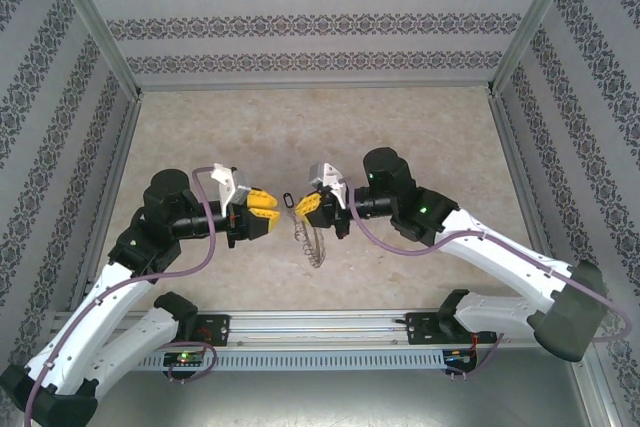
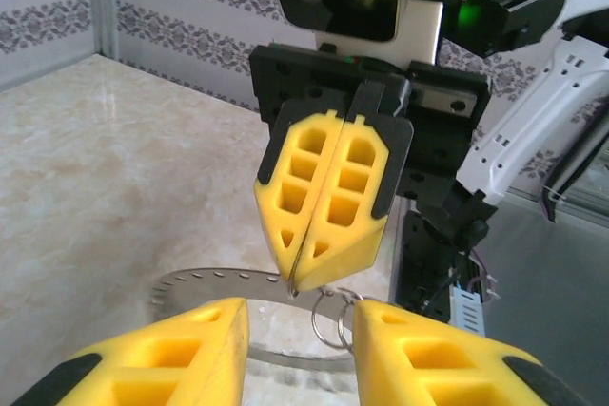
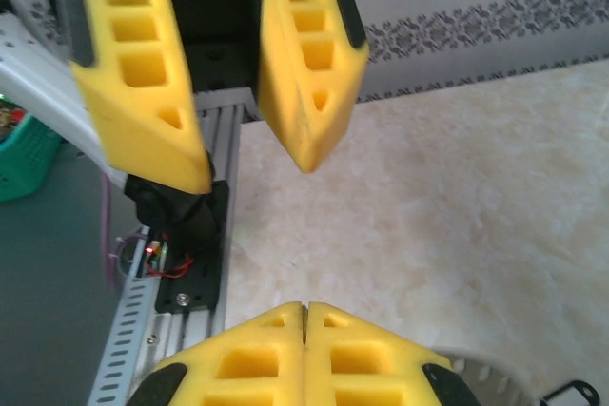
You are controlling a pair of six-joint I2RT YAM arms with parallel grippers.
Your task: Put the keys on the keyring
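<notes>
The overhead cam puts both tools at centre frame over a beige marbled worktop (image 1: 420,127). The left tool (image 1: 268,209) and right tool (image 1: 303,205) point at each other, tips near. The key (image 1: 289,201), a tiny dark oval loop, sits in the gap between them. We can't tell whether it touches either tool. The keyring (image 1: 312,239) hangs just below the right tool as a thin pale arc, too small here for detail.

The left wrist cam adds what the overhead can't. The right tool (image 2: 297,278), centre frame, has its yellow pads (image 2: 324,197) pressed together and nipped on the keyring (image 2: 205,282) at its rim. The ring reads as a flat grey metal band w/ a row of small holes along it. Silvery small loops (image 2: 328,316) hang at lower centre, in the gap of the left tool (image 2: 300,320), whose pads stand apart along the bottom edge.

The right wrist cam looks from the other side. The left tool (image 3: 249,170) is at top w/ pads apart. The right tool (image 3: 304,311) is at bottom centre w/ pads together. A sliver of keyring (image 3: 481,373) shows lower right, and the key (image 3: 571,395) is a dark shape in the bottom right corner.
</notes>
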